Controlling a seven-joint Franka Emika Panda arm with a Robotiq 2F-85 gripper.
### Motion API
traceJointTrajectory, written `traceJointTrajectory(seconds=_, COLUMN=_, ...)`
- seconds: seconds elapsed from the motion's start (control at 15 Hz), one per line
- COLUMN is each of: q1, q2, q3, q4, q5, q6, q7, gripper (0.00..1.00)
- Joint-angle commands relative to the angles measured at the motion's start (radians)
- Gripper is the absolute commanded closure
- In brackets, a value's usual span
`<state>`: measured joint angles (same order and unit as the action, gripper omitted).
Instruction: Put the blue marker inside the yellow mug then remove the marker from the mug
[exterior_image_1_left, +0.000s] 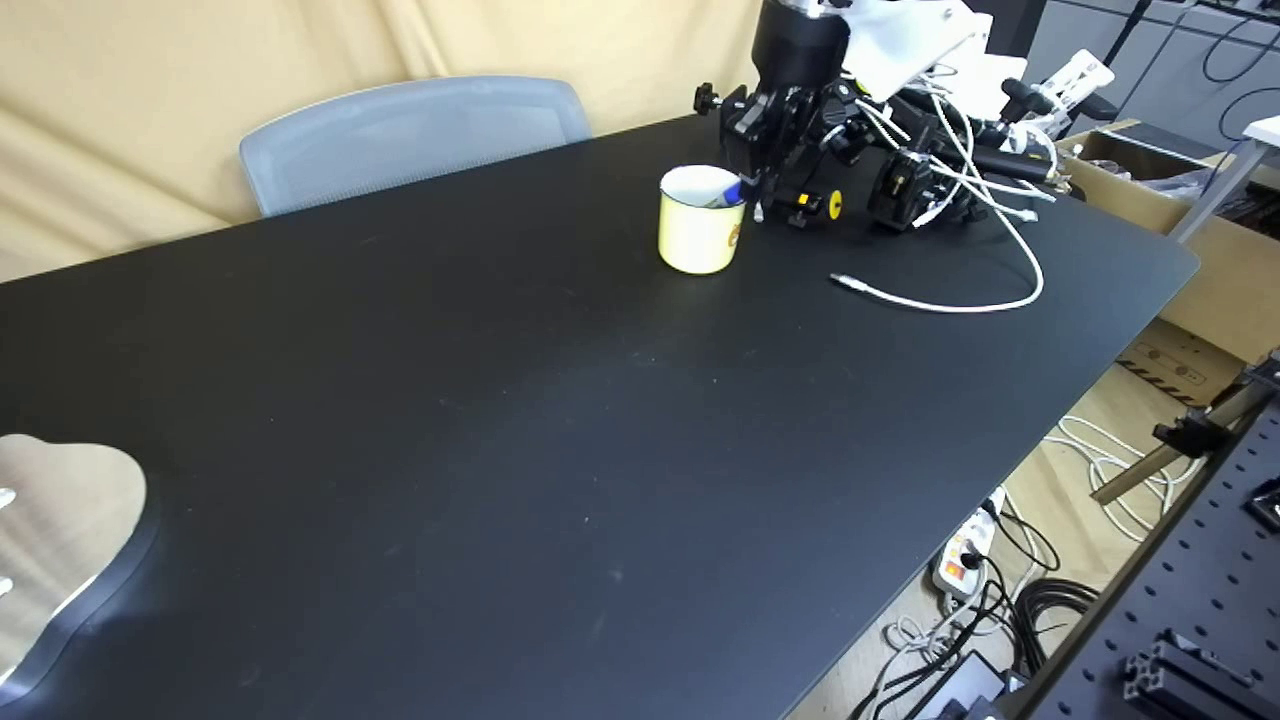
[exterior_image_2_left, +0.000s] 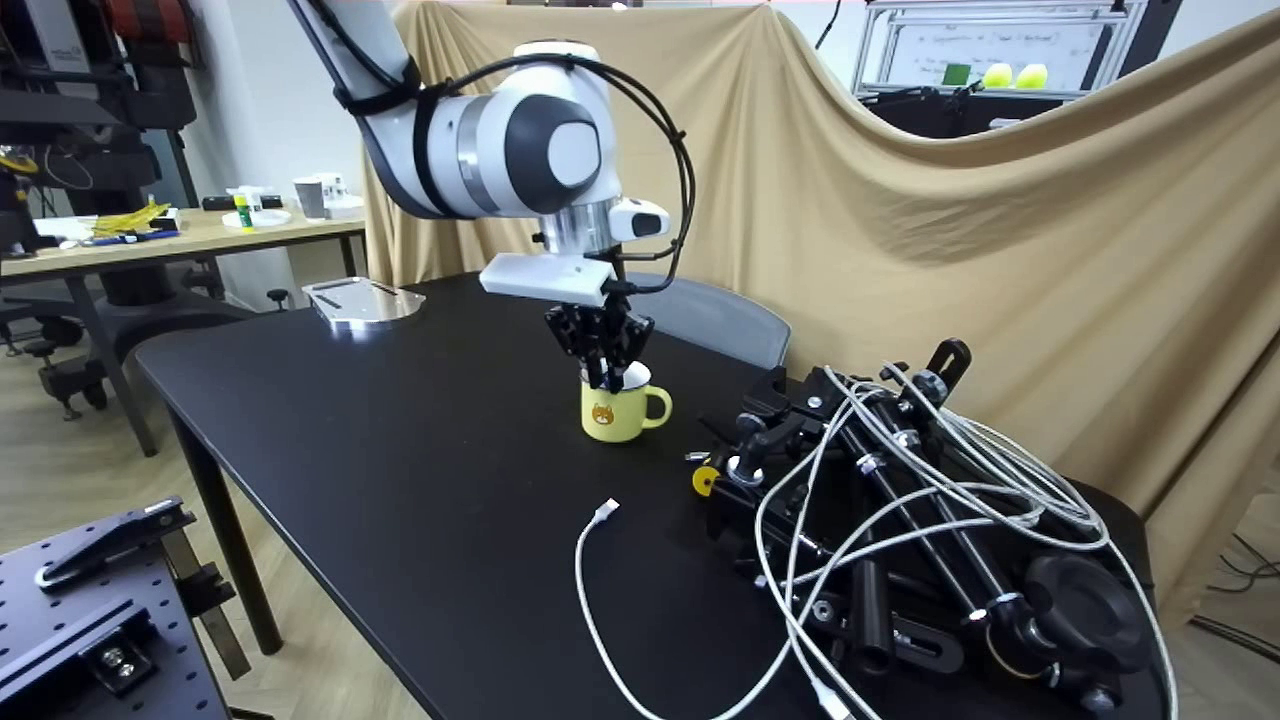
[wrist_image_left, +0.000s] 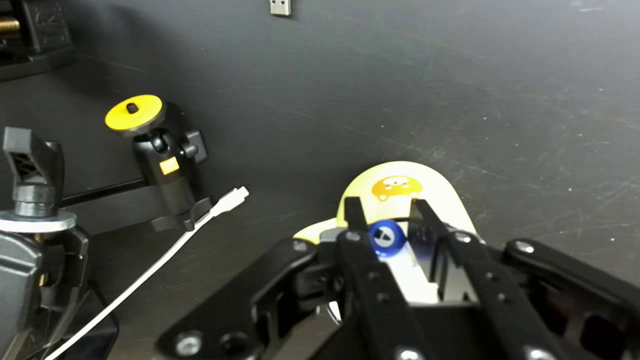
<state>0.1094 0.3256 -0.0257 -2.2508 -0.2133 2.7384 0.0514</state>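
Blue marker (exterior_image_1_left: 733, 193) sits in the yellow mug (exterior_image_1_left: 697, 240), leaning, blue end by the rim – so step 1 looks done, or v. nearly. Removal's prob. all that's left. Robotiq gripper (wrist_image_left: 387, 202) is at the rim, jaws narrow w/ the marker's end btwn them – can't tell if pinched or loose, so unclear if release or lift-out's next.

From here I'm seeing shiny metal screws (wrist_image_left: 463, 237) dotting my matt gripper (wrist_image_left: 387, 201). Right by it, the yellow mug (exterior_image_1_left: 697, 240) is looking smooth and glossy, the blue marker (wrist_image_left: 387, 237) plasticky; underneath, the tabletop (wrist_image_left: 300, 125) is showing matt and scratched. Well away, creased cloth (exterior_image_2_left: 900, 220) is hanging and a metal plate (exterior_image_1_left: 75, 520) is glinting.
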Motion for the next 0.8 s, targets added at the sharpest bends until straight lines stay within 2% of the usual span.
traceJointTrajectory(seconds=0.0, q1=0.007, q2=0.011, q3=-0.012, q4=0.026, q5=-0.01, q6=0.009, q7=0.029, gripper=0.98)
traceJointTrajectory(seconds=0.33, q1=0.011, q2=-0.021, q3=-0.008, q4=0.006, q5=-0.017, q6=0.001, q7=0.02, gripper=0.94)
traceJointTrajectory(seconds=0.73, q1=0.033, q2=-0.148, q3=0.005, q4=-0.072, q5=-0.036, q6=-0.035, q7=0.025, gripper=0.94)
